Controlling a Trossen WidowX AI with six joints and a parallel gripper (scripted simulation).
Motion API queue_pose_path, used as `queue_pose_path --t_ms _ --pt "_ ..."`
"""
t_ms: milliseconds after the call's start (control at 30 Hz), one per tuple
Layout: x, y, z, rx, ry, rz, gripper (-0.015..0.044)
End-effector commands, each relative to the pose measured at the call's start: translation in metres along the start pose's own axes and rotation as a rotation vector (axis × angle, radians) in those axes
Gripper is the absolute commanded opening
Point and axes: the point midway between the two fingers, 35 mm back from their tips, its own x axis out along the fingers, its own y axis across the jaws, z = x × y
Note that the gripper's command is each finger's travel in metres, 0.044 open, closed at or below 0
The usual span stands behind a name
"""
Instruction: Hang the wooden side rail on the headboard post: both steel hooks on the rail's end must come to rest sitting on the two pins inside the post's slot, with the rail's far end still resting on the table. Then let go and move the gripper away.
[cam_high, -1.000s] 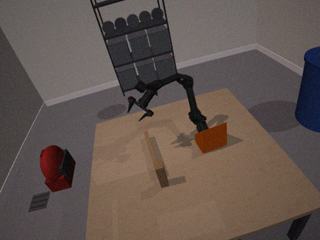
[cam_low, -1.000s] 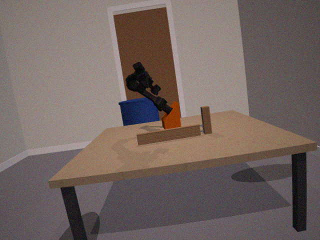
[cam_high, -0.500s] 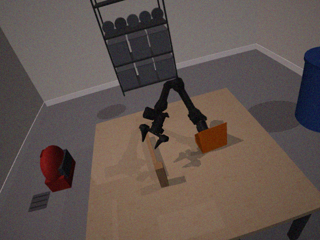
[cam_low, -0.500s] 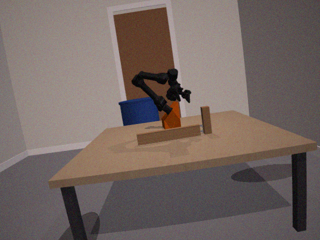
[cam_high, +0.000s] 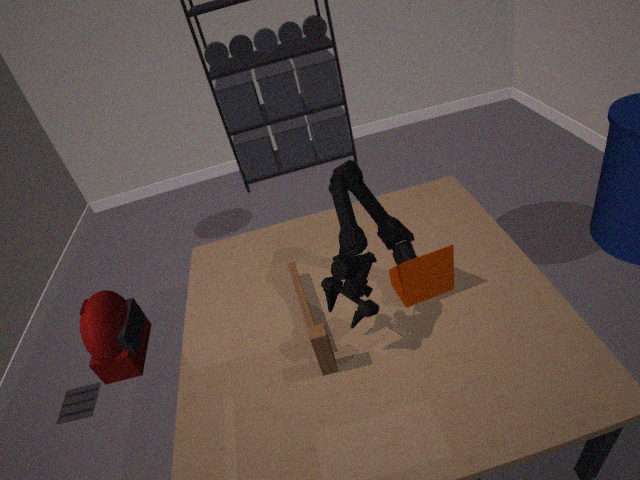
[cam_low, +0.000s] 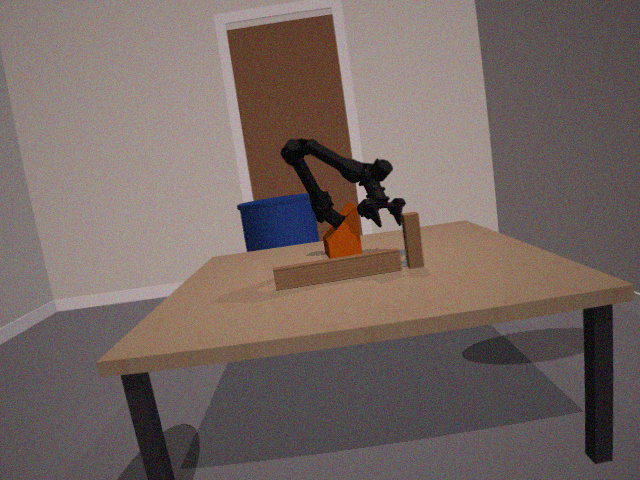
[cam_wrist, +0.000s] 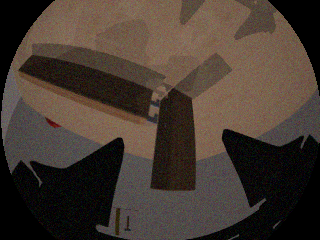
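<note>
The wooden side rail (cam_high: 307, 304) (cam_low: 336, 271) (cam_wrist: 90, 85) lies along the table, one end close to the headboard post. The post (cam_high: 325, 356) (cam_low: 413, 240) (cam_wrist: 175, 145) stands upright. A narrow gap between them shows in the exterior view. Small blue-grey metal parts (cam_wrist: 152, 119) show at the rail's end in the wrist view; whether they touch the post's pins cannot be told. The slot and pins are hidden. My gripper (cam_high: 341, 318) (cam_low: 390, 224) (cam_wrist: 175, 139) is open and empty, pointing down above the table, near the post and the rail's near end.
The orange block (cam_high: 426, 279) (cam_low: 343, 242) stands at the arm's base. The wooden table (cam_high: 248, 413) (cam_low: 361, 310) carries it all. A blue barrel (cam_high: 620, 191) (cam_low: 279, 224), a red object (cam_high: 105, 325) and a dark shelf rack (cam_high: 286, 95) are beyond the table.
</note>
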Motion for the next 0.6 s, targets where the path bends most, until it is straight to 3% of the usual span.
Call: queue_pose_path --t_ms 0,567 --pt "-0.0001 -0.0013 -0.0006 0.016 0.005 0.009 0.0440" --pt "0.0000 -0.0011 -0.0006 0.005 0.005 0.007 0.0440"
